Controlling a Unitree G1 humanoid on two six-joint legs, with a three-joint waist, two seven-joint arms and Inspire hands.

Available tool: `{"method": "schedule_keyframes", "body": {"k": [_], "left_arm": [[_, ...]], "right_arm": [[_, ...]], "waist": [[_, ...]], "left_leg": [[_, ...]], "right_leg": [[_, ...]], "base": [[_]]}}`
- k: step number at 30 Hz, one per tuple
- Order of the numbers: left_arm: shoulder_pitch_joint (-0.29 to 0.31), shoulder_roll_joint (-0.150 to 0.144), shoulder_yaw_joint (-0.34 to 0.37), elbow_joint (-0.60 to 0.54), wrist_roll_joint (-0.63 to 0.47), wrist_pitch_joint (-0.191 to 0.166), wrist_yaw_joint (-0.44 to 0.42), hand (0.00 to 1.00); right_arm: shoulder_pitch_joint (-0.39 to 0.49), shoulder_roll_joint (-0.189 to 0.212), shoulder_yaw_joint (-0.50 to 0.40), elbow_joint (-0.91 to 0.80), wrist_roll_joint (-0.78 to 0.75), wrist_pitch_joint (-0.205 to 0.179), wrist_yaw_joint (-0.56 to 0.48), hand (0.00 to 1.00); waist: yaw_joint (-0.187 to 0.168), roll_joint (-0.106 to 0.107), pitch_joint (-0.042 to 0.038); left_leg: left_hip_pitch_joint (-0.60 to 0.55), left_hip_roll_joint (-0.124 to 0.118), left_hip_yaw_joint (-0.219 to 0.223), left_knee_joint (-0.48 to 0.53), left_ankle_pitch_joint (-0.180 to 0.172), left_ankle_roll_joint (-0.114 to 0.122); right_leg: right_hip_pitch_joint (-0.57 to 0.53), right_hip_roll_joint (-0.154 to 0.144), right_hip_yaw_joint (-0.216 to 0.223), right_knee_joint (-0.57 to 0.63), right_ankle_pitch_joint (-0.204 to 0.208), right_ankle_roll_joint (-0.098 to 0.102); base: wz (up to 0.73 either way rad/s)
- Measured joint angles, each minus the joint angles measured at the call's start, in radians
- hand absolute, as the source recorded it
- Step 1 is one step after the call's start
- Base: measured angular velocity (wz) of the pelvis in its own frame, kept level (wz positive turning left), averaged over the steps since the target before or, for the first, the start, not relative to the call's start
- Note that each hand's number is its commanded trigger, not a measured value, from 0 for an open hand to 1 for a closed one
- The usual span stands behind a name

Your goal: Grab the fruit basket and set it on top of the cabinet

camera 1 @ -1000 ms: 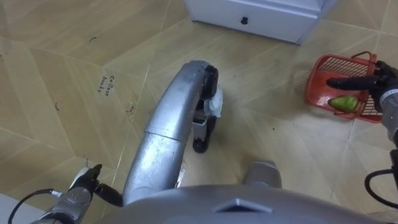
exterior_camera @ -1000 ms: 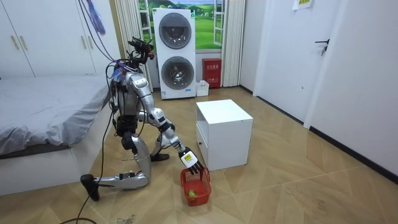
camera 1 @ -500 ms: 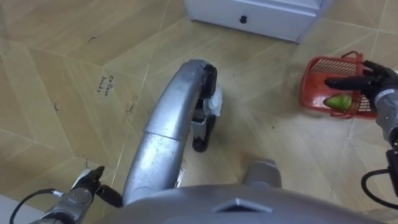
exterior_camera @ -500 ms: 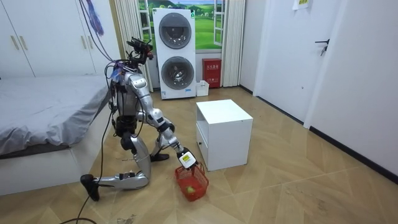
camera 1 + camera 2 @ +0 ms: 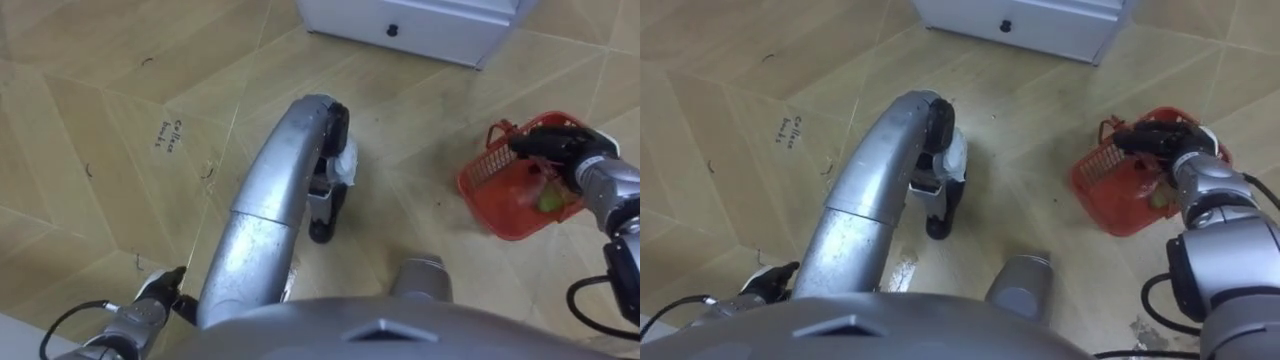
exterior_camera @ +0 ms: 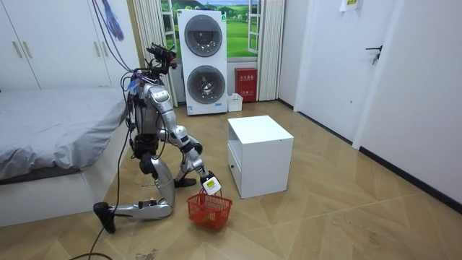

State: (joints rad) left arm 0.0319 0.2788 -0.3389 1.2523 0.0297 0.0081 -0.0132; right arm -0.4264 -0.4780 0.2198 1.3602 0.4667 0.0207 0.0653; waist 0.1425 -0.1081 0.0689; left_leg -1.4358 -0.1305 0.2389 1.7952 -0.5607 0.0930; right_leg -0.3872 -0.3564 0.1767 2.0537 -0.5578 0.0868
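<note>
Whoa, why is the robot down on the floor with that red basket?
It kneels on the wooden floor beside a white cabinet. Its right hand is curled over the rim of the red basket, which sits tilted with a green fruit inside. Its left hand hangs low at its side.

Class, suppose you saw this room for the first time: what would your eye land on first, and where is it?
The red fruit basket, bright against the wooden floor at the robot's right, stands out first, with the right robot hand curled over its edge and a green fruit inside. In the room view the robot kneels between a bed and a white cabinet.
</note>
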Motion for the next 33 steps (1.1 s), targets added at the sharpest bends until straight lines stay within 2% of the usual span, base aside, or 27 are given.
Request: {"method": "schedule_keyframes", "body": {"k": [2, 7, 13, 18, 24, 27, 31, 33], "left_arm": [[-0.041, -0.001, 0.0, 0.016, 0.0, 0.001, 0.0, 0.0], [-0.094, -0.009, 0.0, 0.026, -0.001, 0.001, 0.001, 0.0], [-0.105, -0.038, 0.001, 0.047, 0.0, 0.006, -0.001, 0.0], [-0.127, -0.04, 0.001, 0.08, -0.027, 0.014, 0.001, 0.0], [-0.155, -0.045, 0.001, 0.085, -0.04, 0.013, 0.003, 0.0], [-0.161, -0.047, 0.002, 0.085, -0.04, 0.008, 0.005, 0.0], [-0.17, -0.044, 0.004, 0.091, -0.04, 0.008, 0.009, 0.0], [-0.173, -0.044, 0.024, 0.098, -0.038, 0.01, 0.006, 0.0]], "right_arm": [[0.0, 0.001, 0.007, 0.0, 0.002, 0.001, -0.001, 1.0], [0.0, 0.014, 0.014, 0.003, 0.003, 0.003, 0.007, 1.0], [0.002, 0.032, 0.014, 0.004, -0.001, 0.003, 0.019, 1.0], [0.002, 0.034, 0.014, 0.001, -0.001, 0.003, 0.014, 1.0], [-0.001, 0.055, 0.013, -0.002, 0.004, 0.002, 0.012, 1.0], [-0.001, 0.056, 0.013, -0.003, 0.021, 0.002, 0.01, 1.0], [-0.001, 0.065, 0.008, -0.033, 0.059, 0.002, 0.002, 1.0], [-0.001, 0.065, -0.011, -0.062, 0.061, 0.003, 0.001, 1.0]], "waist": [[0.0, -0.001, 0.0004], [-0.002, -0.001, 0.0002], [-0.004, -0.001, 0.0001], [-0.008, -0.001, 0.0001], [-0.007, -0.001, 0.0002], [-0.007, -0.006, 0.0015], [-0.01, -0.027, 0.0086], [-0.013, -0.034, 0.0083]], "left_leg": [[0.0, 0.001, -0.003, 0.0, 0.005, -0.001], [0.0, 0.0, -0.005, 0.0, 0.011, -0.002], [0.0, 0.0, -0.008, 0.0, 0.021, -0.001], [0.0, -0.001, -0.014, 0.001, 0.025, -0.004], [0.0, 0.005, -0.027, 0.008, 0.03, -0.009], [0.0, 0.009, -0.032, 0.01, 0.032, -0.01], [0.0, 0.013, -0.039, 0.014, 0.032, -0.011], [0.0, 0.012, -0.04, 0.017, 0.032, -0.011]], "right_leg": [[0.0, 0.005, 0.0, 0.006, 0.0, 0.0], [0.0, 0.006, 0.0, 0.013, -0.001, 0.001], [0.0, 0.01, 0.0, 0.021, -0.001, 0.001], [0.002, 0.016, -0.001, 0.027, -0.001, 0.001], [0.003, 0.034, -0.003, 0.038, -0.001, 0.001], [0.004, 0.041, -0.004, 0.04, -0.001, 0.001], [0.005, 0.051, -0.003, 0.042, -0.003, -0.002], [0.008, 0.052, -0.002, 0.041, -0.005, -0.004]], "base": [[0.0], [0.0], [0.0], [0.0], [-0.01], [-0.01], [0.0], [0.0]]}}
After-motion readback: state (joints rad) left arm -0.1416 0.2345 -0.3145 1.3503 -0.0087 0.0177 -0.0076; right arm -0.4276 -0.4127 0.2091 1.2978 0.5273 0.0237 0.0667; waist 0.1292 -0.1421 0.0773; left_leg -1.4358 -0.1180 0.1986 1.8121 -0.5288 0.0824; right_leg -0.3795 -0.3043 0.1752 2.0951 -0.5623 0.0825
